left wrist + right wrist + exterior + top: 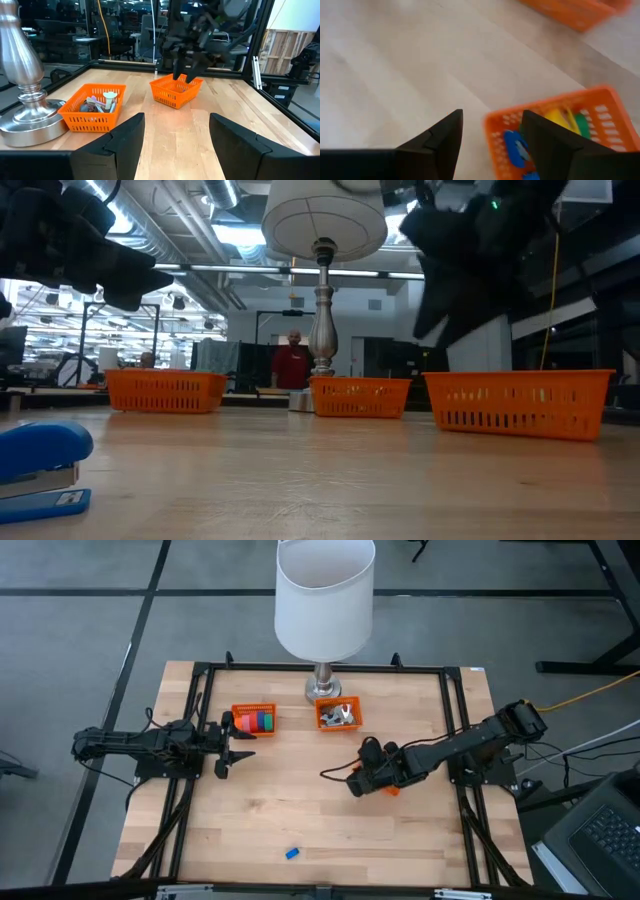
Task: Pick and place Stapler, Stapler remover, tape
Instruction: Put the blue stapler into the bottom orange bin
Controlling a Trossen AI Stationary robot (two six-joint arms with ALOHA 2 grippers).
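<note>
High view: blue stapler (292, 853) lies alone near the table's (300, 810) front edge, well clear of the lamp (324, 600).
Small, bright blue, flat on wood. Right gripper (356, 780) parted, empty, over an orange basket (555, 135); left gripper (240, 745) half open, empty, beside the tape (257, 722) basket.

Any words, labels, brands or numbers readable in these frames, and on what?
None can be read.
Blue stapler: a small pale label on its base, too blurred to read.
The orange baskets, the lamp and both arms show no lettering.
</note>
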